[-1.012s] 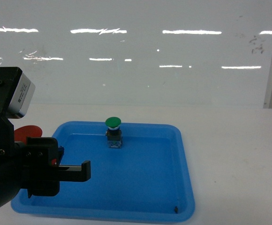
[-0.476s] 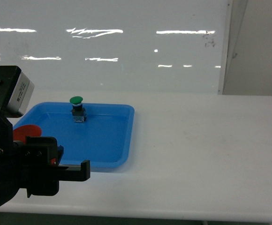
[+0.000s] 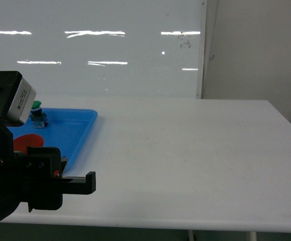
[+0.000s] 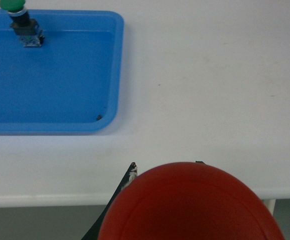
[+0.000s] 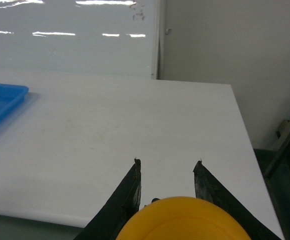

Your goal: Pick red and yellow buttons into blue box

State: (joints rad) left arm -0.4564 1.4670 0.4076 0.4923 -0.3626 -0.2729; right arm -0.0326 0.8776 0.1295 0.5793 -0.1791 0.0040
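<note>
Fingers [image 5: 135, 186] of the right gripper [image 5: 167, 167] stand spread in a V around the yellow button [image 5: 182, 220], whose round cap fills the bottom of the right wrist view between them and faces the camera; its body is hidden, so its long axis seems to run along the gripper, away from the lens. Whether the pads actually touch the button cannot be told. The left gripper [image 4: 165, 165] shows only two dark tips peeking above the red button [image 4: 190, 202], whose big domed cap likewise faces the left wrist camera and hides its body; the fingers appear closed about it, but the contact is not visible.

In the head view the left arm [image 3: 15, 165] fills the lower left corner, held level and pointing to the right, with a slice of red cap [image 3: 26, 142] showing behind it. The right arm is out of that view. Both grippers hang over the near edge of the white table [image 3: 185, 150].

The blue box [image 4: 55, 75], a shallow tray, lies on the table's left part. A green button [image 4: 20, 20] stands upright at the middle of its far side, cap up.

Compared with a second ago, the head view has swung to the right: the tray has slid from the centre to the far left edge, and the table's right end and a grey wall [image 3: 256, 50] have come into sight. The left arm keeps the same place in the view.
</note>
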